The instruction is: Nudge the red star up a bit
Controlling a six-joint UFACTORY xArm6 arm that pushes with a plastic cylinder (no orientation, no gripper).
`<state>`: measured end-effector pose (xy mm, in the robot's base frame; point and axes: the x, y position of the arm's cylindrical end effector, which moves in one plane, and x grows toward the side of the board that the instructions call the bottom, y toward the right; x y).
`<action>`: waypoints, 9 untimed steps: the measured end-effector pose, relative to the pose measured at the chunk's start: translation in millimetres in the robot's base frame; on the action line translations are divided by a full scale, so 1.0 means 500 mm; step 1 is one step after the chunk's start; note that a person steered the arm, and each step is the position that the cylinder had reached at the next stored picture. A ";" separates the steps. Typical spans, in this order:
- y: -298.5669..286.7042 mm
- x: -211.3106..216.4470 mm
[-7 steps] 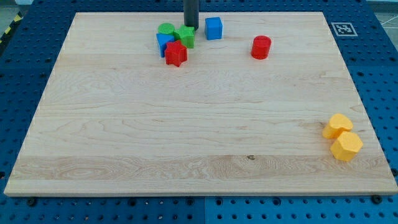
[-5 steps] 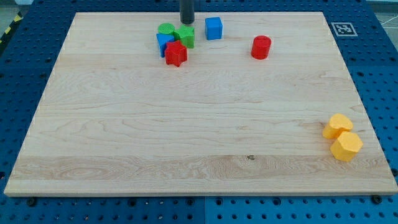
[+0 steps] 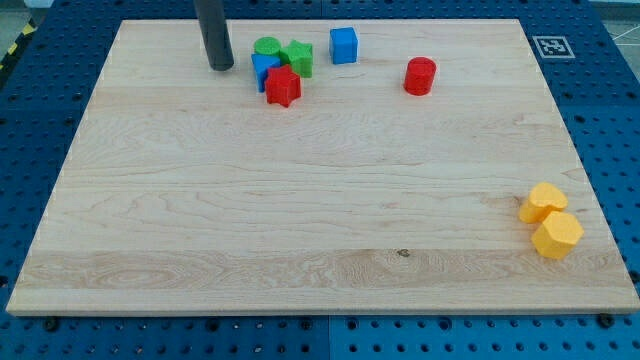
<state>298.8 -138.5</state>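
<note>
Currently, my tip point(image 3: 221, 67) stands clear to the view's left of the cluster, touching no block; there are no fingers. The red star point(image 3: 283, 87) sits at the cluster's lower edge against the blue block point(image 3: 264, 68). The upward nudge appears not yet begun.

Board point(image 3: 300, 200): light wood, we see visible grain and plank seams, smooth matt finish, one small dark knot near the view's bottom. Under it, blue table point(image 3: 610, 120): looks like painted metal with a hole grid, slight sheen. Our rod: dark, smooth, faint highlight down its side, looks like metal or hard plastic; my tip point(image 3: 221, 67) same finish. Blocks all look like matt plastic, solid colour: red star point(image 3: 283, 87), red cylinder point(image 3: 420, 76), blue cube point(image 3: 343, 45), green star point(image 3: 298, 58), yellow blocks point(image 3: 550, 220).
</note>
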 end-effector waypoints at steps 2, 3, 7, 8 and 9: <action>0.025 0.028; 0.025 0.097; 0.129 0.132; 0.152 0.132; 0.167 0.132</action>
